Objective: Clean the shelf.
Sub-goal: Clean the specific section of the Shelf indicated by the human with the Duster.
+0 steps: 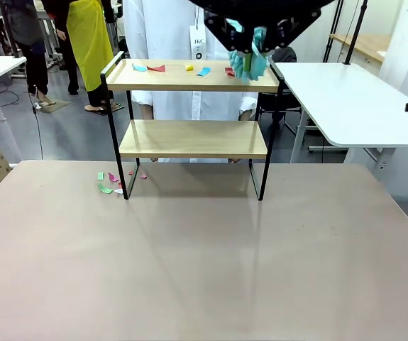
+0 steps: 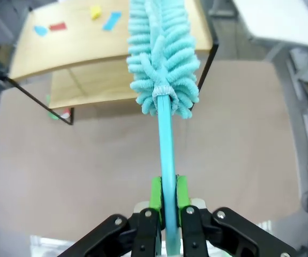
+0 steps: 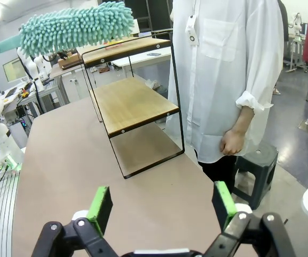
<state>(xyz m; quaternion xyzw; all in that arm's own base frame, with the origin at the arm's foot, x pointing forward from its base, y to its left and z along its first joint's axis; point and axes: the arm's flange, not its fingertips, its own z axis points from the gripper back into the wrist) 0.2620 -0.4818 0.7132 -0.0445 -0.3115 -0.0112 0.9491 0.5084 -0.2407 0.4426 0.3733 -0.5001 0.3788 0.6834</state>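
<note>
1. The small two-tier shelf (image 1: 193, 138) of light wooden boards in a thin black metal frame is seen standing on the wide beige tabletop (image 1: 204, 270), upper centre of the front view.
2. Small coloured paper scraps (image 1: 189, 68) are noted along the top board. More scraps (image 1: 107, 186) are seen on the tabletop beside the shelf's left front leg.
3. The left gripper (image 2: 165, 193) is seen pressed together on the light-blue handle of a fluffy turquoise duster (image 2: 162, 53), at the bottom centre of the left wrist view.
4. The duster head (image 1: 250, 62) is placed at the right end of the top board. Contact with the board cannot be told.
5. The right gripper (image 3: 162, 206) is seen spread wide, with nothing between its green pads, high over the tabletop.
6. A person in a white coat (image 3: 228, 69) is seen just behind the shelf.
</note>
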